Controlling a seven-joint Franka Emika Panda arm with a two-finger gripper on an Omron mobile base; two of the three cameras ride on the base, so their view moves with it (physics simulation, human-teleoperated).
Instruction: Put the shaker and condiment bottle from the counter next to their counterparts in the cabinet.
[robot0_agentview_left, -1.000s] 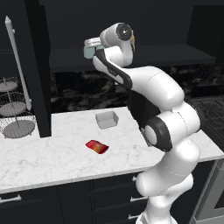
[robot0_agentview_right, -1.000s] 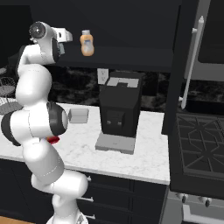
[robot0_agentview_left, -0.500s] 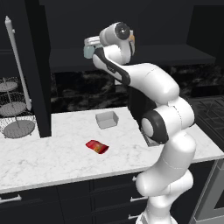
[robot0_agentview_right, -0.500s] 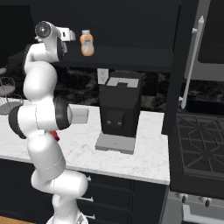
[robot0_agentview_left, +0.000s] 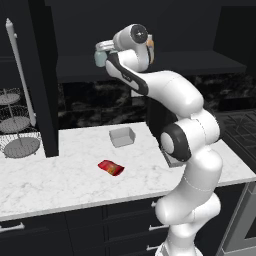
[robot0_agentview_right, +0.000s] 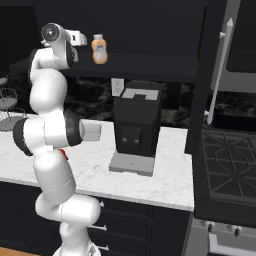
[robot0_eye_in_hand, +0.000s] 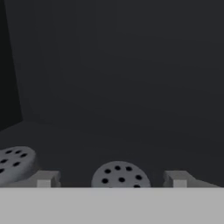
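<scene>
In the hand view my gripper (robot0_eye_in_hand: 110, 179) stands open inside the black cabinet, its fingertips (robot0_eye_in_hand: 43, 179) well apart on either side of the shaker (robot0_eye_in_hand: 120, 174), whose perforated grey cap shows between them with a gap at each side. Its twin counterpart (robot0_eye_in_hand: 15, 159) stands just to the left. From the left base view the gripper (robot0_agentview_left: 102, 52) is up at the cabinet shelf (robot0_agentview_left: 200, 62) with the teal shaker (robot0_agentview_left: 100, 60) at its tip. The orange counterpart bottle (robot0_agentview_right: 99, 49) stands on the shelf beside the hand. The red snack bag (robot0_agentview_left: 111, 168) lies flat on the marble counter (robot0_agentview_left: 60, 182).
A small grey open box (robot0_agentview_left: 122, 136) sits on the counter behind the red snack bag. A wire basket rack (robot0_agentview_left: 15, 135) stands at the far left past a black upright panel. A black coffee machine (robot0_agentview_right: 136, 127) is on the counter, a stove (robot0_agentview_right: 227, 165) beyond it.
The jaws have opened off the shaker, which they were shut on before. The arm has reached slightly further into the cabinet.
</scene>
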